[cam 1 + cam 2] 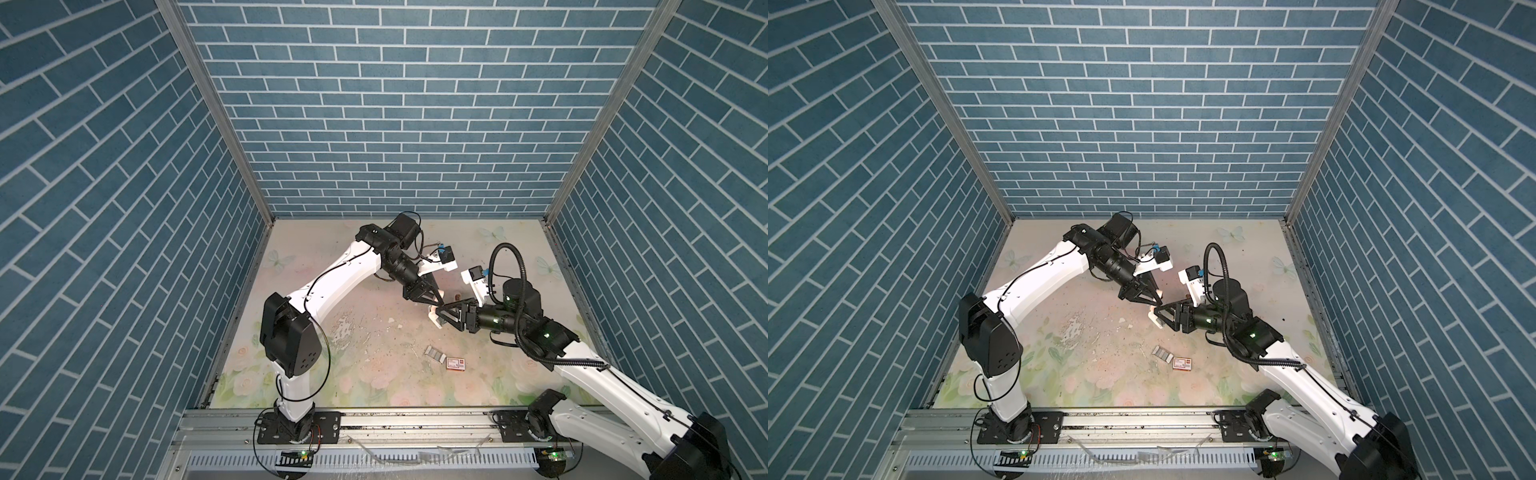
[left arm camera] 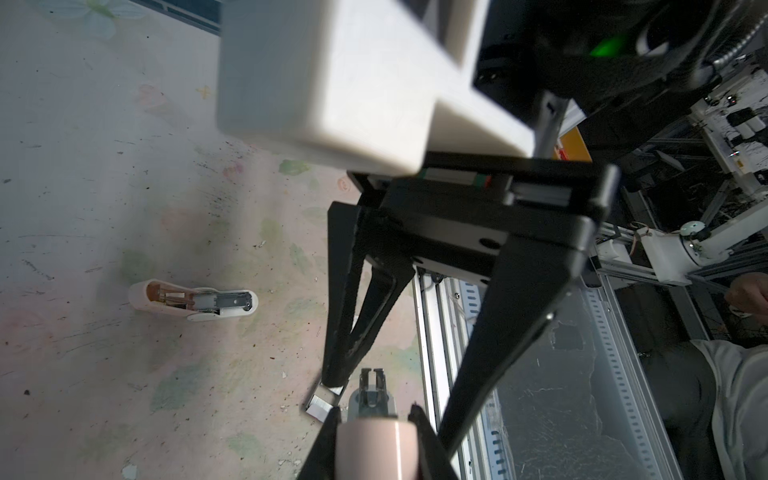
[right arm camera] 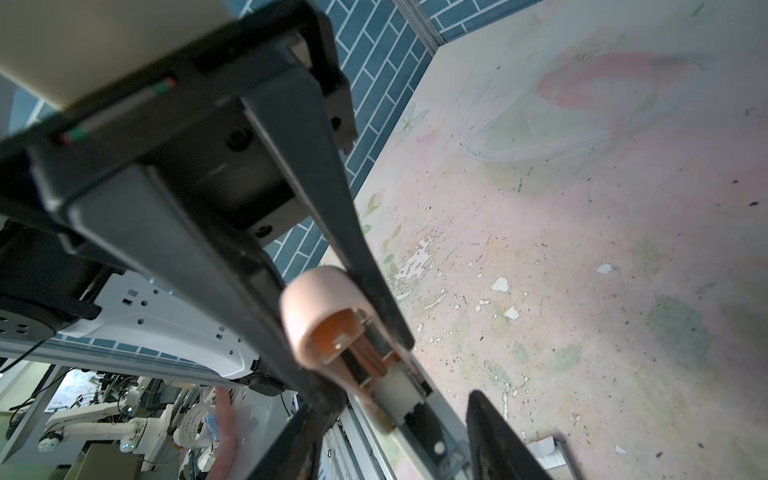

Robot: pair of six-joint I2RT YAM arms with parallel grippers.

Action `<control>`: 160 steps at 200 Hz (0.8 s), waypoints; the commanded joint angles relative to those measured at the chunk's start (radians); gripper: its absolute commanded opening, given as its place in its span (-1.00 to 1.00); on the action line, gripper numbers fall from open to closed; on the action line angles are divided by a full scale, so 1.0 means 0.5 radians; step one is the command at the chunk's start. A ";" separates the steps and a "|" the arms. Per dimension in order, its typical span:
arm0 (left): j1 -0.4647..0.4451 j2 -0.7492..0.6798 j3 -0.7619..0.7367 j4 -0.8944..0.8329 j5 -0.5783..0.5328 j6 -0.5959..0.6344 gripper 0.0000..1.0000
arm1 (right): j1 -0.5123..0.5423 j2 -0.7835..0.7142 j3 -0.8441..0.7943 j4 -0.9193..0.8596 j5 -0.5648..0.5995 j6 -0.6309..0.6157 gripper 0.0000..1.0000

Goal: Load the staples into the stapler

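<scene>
The staples (image 1: 434, 353) lay flat on the surface (image 1: 365, 374), just beside a red-and-white box (image 1: 456, 364), towards the front and right of centre in both top views. Neither gripper touched them. Farther back, the stapler (image 3: 320, 316) was held off the surface with its metal channel exposed. Its pink end was pinched in the narrowly closed left gripper (image 2: 374, 417). The right gripper (image 3: 401, 409) stood with jaws apart on either side of the stapler's far end. A second stapler (image 2: 191, 303) lay on the surface, well apart.
</scene>
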 commanded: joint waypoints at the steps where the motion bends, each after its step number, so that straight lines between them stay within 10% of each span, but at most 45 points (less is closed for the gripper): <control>1: 0.006 0.025 0.054 -0.107 0.157 0.012 -1.00 | 0.006 0.067 0.059 0.039 -0.116 -0.067 0.12; 160: 0.007 0.068 0.144 -0.278 0.367 0.115 -1.00 | 0.006 0.116 -0.097 0.376 -0.389 0.113 -0.13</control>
